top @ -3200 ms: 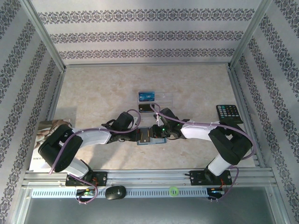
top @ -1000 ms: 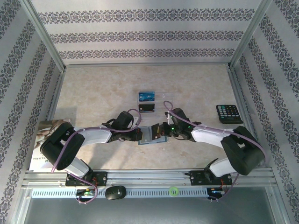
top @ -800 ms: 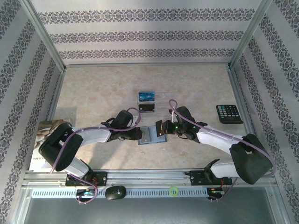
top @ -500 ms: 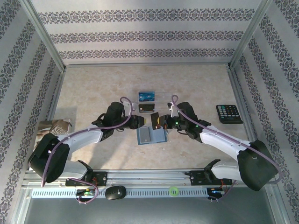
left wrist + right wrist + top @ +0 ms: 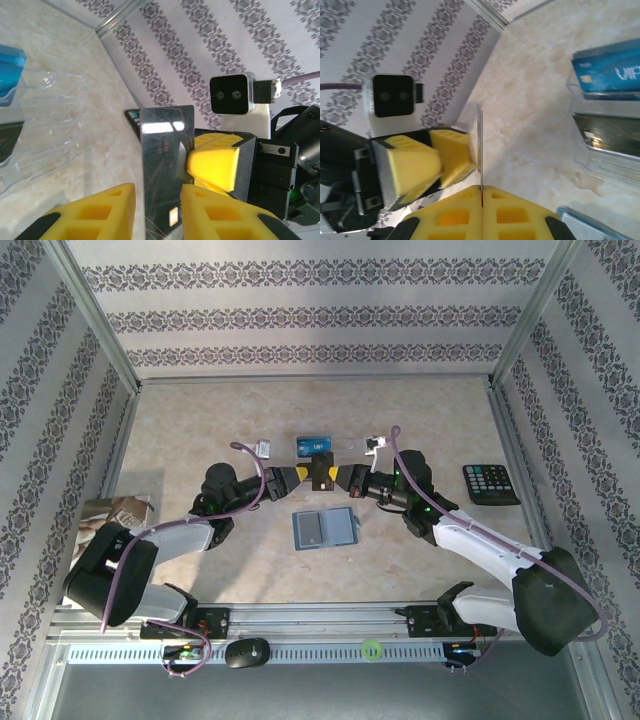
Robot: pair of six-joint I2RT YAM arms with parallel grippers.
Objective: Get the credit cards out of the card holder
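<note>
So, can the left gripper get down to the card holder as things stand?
Probably yes. The card holder lies open on the table, just nearer the robot than the left gripper, with nothing on or over it. The left gripper is open; the dark card is pinched by the right gripper.

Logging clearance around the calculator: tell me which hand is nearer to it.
Right. The right hand, pinching a dark credit card, sits left of the calculator; the left hand is farther left, beyond that card.
</note>
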